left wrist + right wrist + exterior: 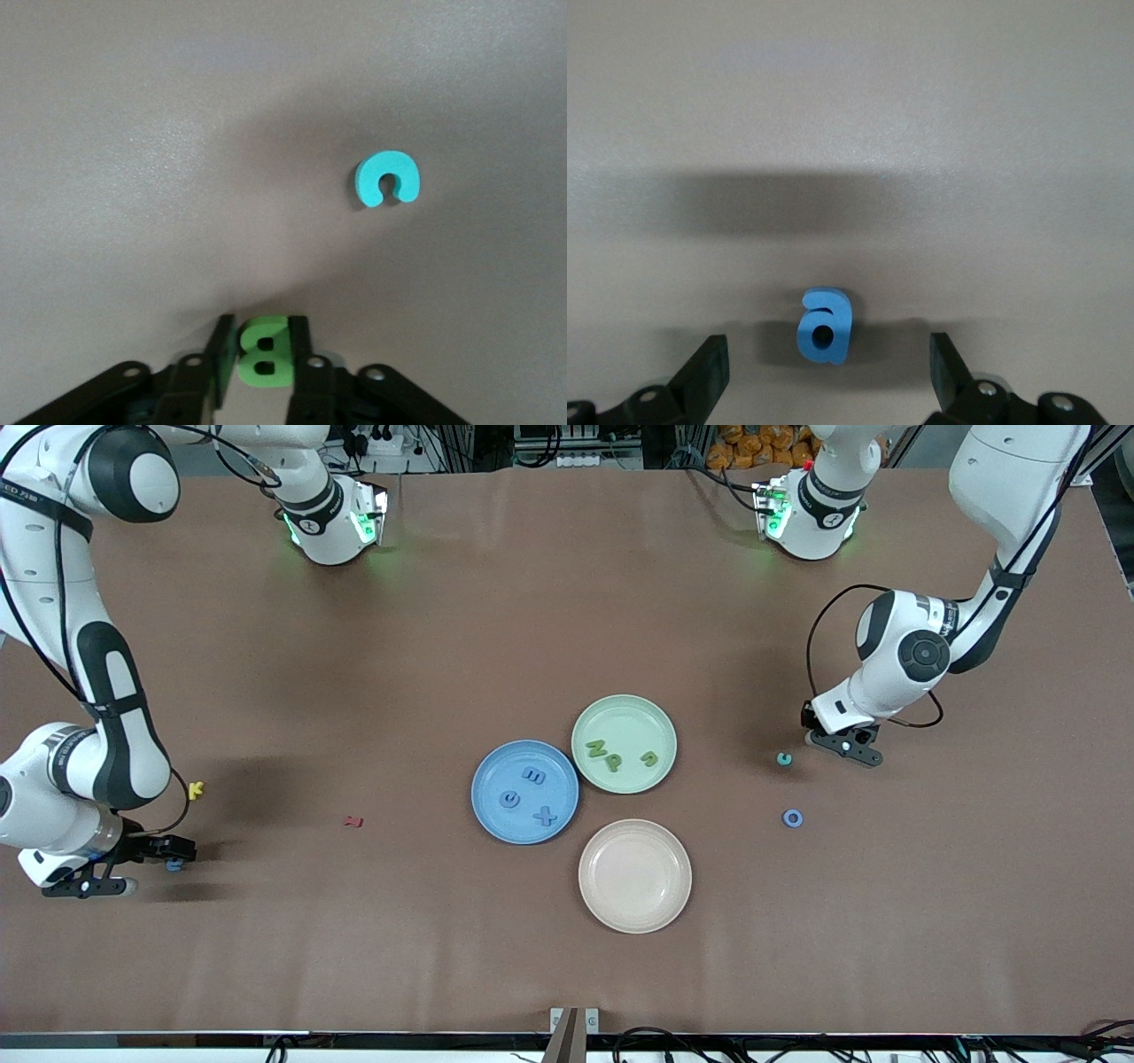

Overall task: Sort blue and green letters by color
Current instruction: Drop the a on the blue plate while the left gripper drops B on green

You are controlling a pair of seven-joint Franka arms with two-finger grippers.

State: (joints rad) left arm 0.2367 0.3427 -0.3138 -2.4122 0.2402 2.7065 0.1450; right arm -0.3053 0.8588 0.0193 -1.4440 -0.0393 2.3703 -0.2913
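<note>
Left claw (262, 354) half-hiding green B (264, 352)

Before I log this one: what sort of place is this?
Probably a robotics lab bench: two Franka arms bolted to a table under brown covering, foam letters staged with a blue plate and green plate, cables and power strips along the edge.

Table covering (532, 602): matt brown, cloth- or paper-like sheet, finely grained, no gloss. Green B (264, 352), blue letter (825, 325) and teal letter (387, 178): matt foam-like pieces, smooth faces. Blue plate (496, 808), green plate (651, 722) and cream plate (634, 875): smooth plastic look, faint satin sheen. Arm shells: glossy white plastic with black joints.
</note>
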